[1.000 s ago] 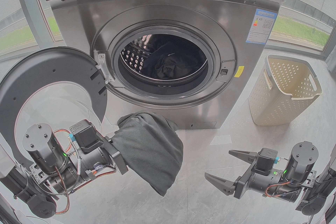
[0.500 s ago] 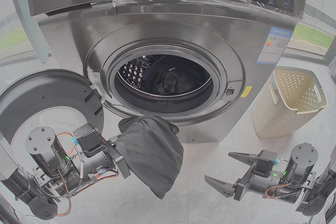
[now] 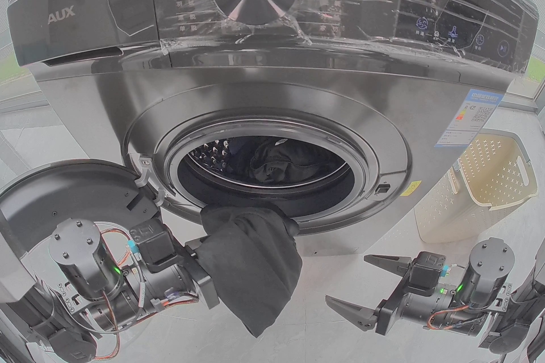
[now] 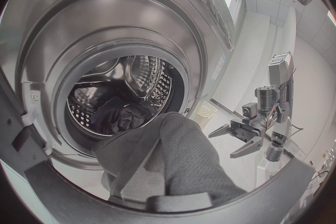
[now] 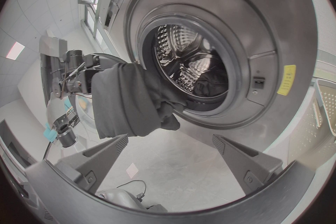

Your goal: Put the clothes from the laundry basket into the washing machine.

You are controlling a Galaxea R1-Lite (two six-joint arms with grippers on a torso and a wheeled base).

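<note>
Clenching dark garment at washing machine mouth, left jaws; right jaws spread over grey floor.

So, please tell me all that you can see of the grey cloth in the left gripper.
The cloth is dark grey, soft-looking knit, bunched and folded. The left gripper holds it by one side, off the floor; its loose end hangs down. Its top is in front of the lower rim of the opening of the washer, outside the drum; whether it touches the rim cannot be told.
</note>
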